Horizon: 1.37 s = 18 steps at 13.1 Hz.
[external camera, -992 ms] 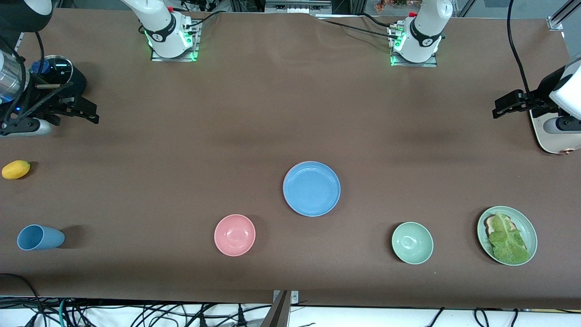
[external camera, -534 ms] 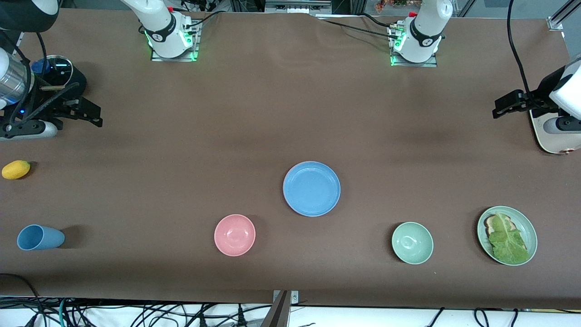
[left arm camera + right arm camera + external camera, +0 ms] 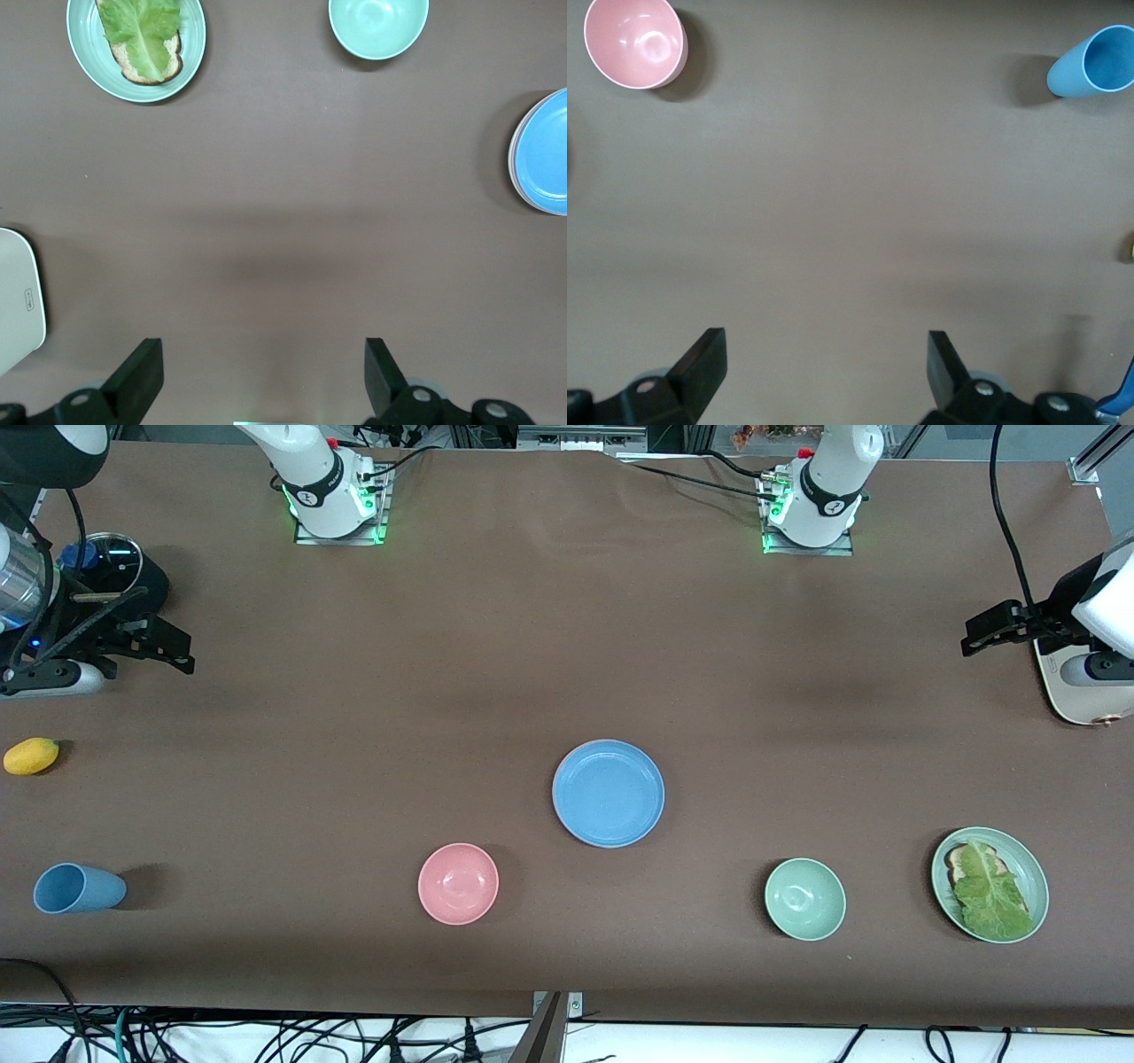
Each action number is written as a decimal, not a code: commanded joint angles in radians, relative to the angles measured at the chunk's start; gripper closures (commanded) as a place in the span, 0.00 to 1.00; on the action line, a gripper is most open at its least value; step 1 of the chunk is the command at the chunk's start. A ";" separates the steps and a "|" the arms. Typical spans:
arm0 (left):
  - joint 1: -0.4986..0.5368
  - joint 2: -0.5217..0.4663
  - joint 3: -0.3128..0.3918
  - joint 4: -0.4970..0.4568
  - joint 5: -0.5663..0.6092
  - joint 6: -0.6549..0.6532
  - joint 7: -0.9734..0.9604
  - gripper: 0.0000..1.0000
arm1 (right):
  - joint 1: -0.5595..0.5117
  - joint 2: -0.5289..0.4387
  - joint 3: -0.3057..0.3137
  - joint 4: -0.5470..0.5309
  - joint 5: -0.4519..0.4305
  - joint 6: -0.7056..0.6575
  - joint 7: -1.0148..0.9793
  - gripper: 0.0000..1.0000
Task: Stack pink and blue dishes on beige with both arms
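We hold our left gripper [image 3: 261,381] and right gripper [image 3: 824,376] spread over the desk's [image 3: 496,646] ends, blue plate [image 3: 608,793] mid-desk.

No legible text, label, brand, number or sign on anything

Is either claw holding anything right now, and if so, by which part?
Nothing is held. The left claw and right claw are both open over bare table.

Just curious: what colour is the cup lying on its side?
Blue; the cup shows best in the front view.
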 commanded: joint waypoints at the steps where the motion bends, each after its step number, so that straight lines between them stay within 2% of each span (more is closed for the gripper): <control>1: -0.008 0.007 0.004 0.018 0.028 -0.002 0.019 0.00 | 0.002 0.010 0.000 0.024 -0.008 -0.007 -0.018 0.00; 18: -0.009 0.007 0.004 0.018 0.028 -0.002 0.019 0.00 | -0.003 0.007 -0.026 0.025 -0.014 -0.007 -0.041 0.00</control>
